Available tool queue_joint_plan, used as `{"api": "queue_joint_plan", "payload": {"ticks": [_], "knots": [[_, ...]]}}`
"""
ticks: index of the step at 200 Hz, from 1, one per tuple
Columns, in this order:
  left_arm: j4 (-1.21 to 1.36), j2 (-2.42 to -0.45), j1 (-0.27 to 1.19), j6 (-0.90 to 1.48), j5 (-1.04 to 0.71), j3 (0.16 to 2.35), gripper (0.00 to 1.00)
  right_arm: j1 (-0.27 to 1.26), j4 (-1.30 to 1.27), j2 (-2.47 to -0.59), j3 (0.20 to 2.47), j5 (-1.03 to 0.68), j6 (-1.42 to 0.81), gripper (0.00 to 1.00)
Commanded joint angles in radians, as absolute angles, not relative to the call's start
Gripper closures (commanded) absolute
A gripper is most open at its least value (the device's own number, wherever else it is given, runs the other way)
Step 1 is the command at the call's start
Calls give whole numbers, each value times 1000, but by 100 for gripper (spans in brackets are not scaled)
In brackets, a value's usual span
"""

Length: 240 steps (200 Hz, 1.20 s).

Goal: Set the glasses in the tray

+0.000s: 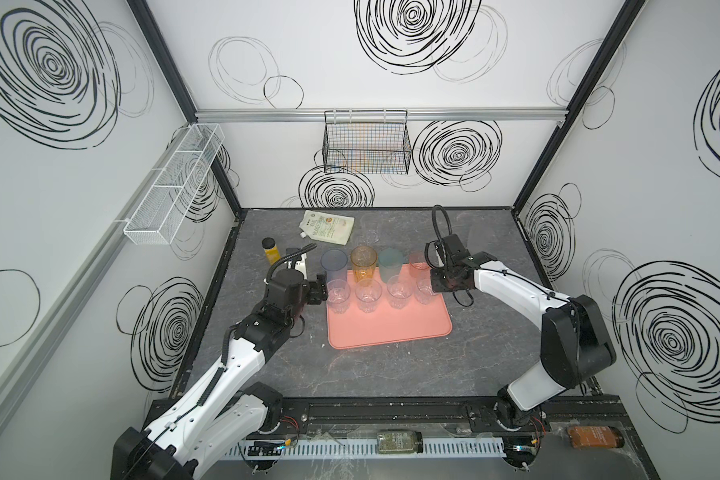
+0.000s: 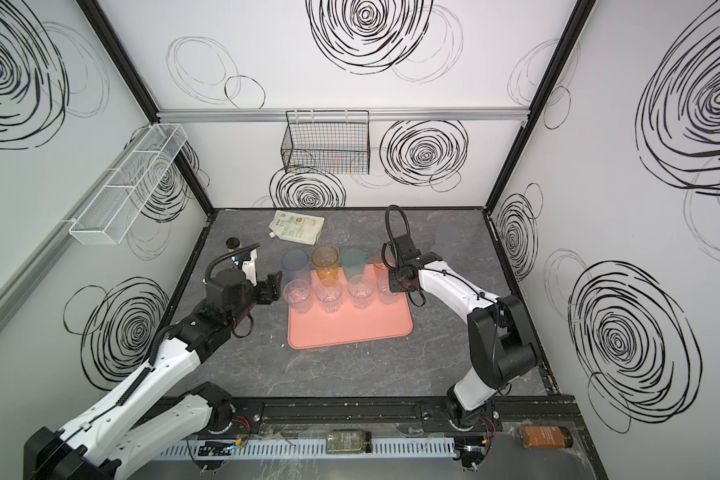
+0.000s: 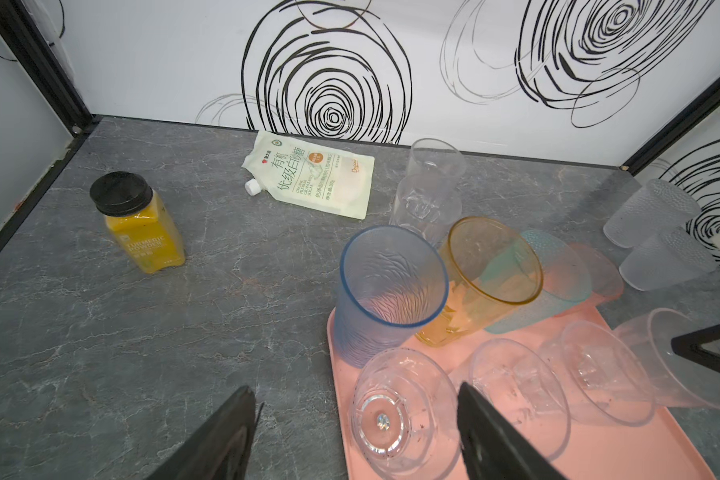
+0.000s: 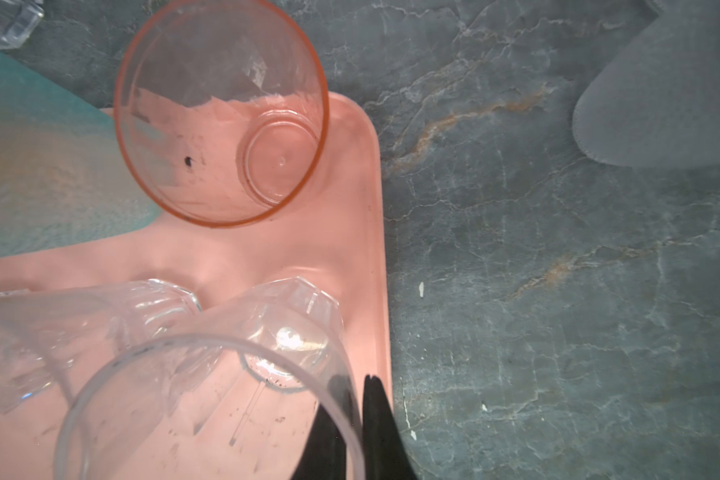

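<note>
The tray (image 1: pixel 391 328) holds eight glasses in two rows. Tall blue (image 1: pixel 333 262), amber (image 1: pixel 363 261), teal (image 1: pixel 390 262) and pink (image 1: pixel 417 259) stand along its far edge, with four short clear ones in front. I judge the rows are packed tight to keep the bare near half free for the rest.

The right clear glass (image 4: pixel 285 353) stands at the tray's right edge. The right gripper (image 4: pixel 355 380) is clamped on its wall, one finger inside the rim and one outside, a pinch that suits a cup crowded by neighbours. Its base looks down on the tray, though refraction makes contact hard to confirm.

The left gripper (image 3: pixel 356 432) is opening above and just left of the left clear glass (image 3: pixel 400 411), gripping nothing.

Not yet in are two clear glasses (image 3: pixel 429 191) by the back wall and two frosted glasses (image 3: pixel 657 232) off the tray's far right corner. A pouch (image 3: pixel 312 178) and a yellow bottle (image 3: pixel 140 224) lie apart on the table.
</note>
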<state>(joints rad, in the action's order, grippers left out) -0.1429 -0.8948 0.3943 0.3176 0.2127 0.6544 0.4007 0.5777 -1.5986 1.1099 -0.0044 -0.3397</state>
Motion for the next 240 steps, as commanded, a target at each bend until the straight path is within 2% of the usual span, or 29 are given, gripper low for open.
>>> {"api": "queue_joint_plan", "payload": {"ticks": [1, 73, 107, 124, 171, 193, 198, 213, 240], "knots": [[-71, -902, 387, 323, 201, 634, 21, 400, 576, -1612, 1120, 4, -335, 94], [-57, -916, 388, 336, 204, 625, 21, 401, 571, -1668, 1140, 26, -339, 83], [-57, -923, 388, 339, 208, 626, 21, 407, 599, -1652, 1166, 40, -342, 66], [-61, -922, 388, 338, 220, 629, 21, 413, 622, -1620, 1187, 42, -345, 61], [-126, -885, 367, 316, 266, 638, 17, 402, 692, -1518, 1269, 28, -344, 56], [-153, -851, 338, 308, 307, 638, 0, 364, 638, -1481, 1278, -8, -349, 55], [-157, -844, 326, 314, 312, 639, 4, 358, 611, -1472, 1273, -19, -348, 55], [-160, -822, 281, 341, 291, 632, 4, 343, 514, -1455, 1247, -64, -360, 54], [-136, -791, 189, 350, 113, 597, 4, 328, 384, -1504, 1260, -139, -441, 52]]}}
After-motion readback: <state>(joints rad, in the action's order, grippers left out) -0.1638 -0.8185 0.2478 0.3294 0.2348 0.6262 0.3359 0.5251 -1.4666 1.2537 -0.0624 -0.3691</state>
